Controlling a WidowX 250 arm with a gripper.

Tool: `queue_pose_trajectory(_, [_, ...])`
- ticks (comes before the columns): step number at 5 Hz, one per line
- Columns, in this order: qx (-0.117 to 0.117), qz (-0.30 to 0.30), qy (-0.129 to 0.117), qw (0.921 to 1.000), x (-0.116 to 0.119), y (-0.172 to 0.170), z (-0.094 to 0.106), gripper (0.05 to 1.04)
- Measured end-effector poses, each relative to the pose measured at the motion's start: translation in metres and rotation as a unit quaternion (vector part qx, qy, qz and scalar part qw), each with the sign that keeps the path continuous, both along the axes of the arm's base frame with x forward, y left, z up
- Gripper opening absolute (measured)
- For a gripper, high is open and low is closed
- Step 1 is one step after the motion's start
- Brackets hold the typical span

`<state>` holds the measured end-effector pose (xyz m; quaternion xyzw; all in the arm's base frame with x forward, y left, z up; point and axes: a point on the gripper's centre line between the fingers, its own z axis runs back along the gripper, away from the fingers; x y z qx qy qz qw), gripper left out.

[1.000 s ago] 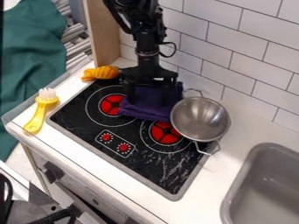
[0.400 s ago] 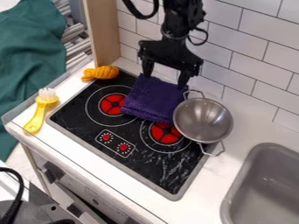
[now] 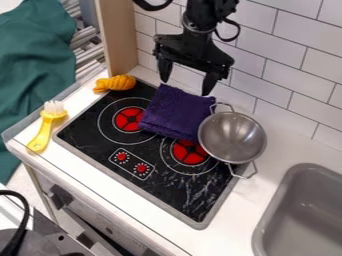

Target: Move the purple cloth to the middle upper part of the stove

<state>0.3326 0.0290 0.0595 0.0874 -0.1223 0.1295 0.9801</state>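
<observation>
The black gripper (image 3: 185, 86) hangs at the upper middle, over the back edge of the stove, its two fingers spread wide with nothing gripped between them. Just below the fingertips lies the purple cloth (image 3: 176, 113), spread flat on the upper middle part of the black stove (image 3: 100, 142). The cloth covers the area between and behind the two red burners, and its right side is close beside the metal colander.
The metal colander (image 3: 232, 137) rests on the stove's right side, handles sticking out. An orange object (image 3: 115, 83) sits at the stove's upper left corner, a yellow brush (image 3: 44, 129) on the left counter. A grey sink (image 3: 300, 215) is at lower right, a tiled wall (image 3: 294, 65) behind.
From low over the cloth, the gripper has risen and shifted right, uncovering the cloth, which stays on the stove. The colander has moved slightly to the right.
</observation>
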Motion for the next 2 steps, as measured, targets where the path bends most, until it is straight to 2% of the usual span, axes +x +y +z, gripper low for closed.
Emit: queue_pose_trajectory(2, [-0.024, -0.013, 0.011, 0.9996, -0.0218, -0.0115, 0.0096, 1.0])
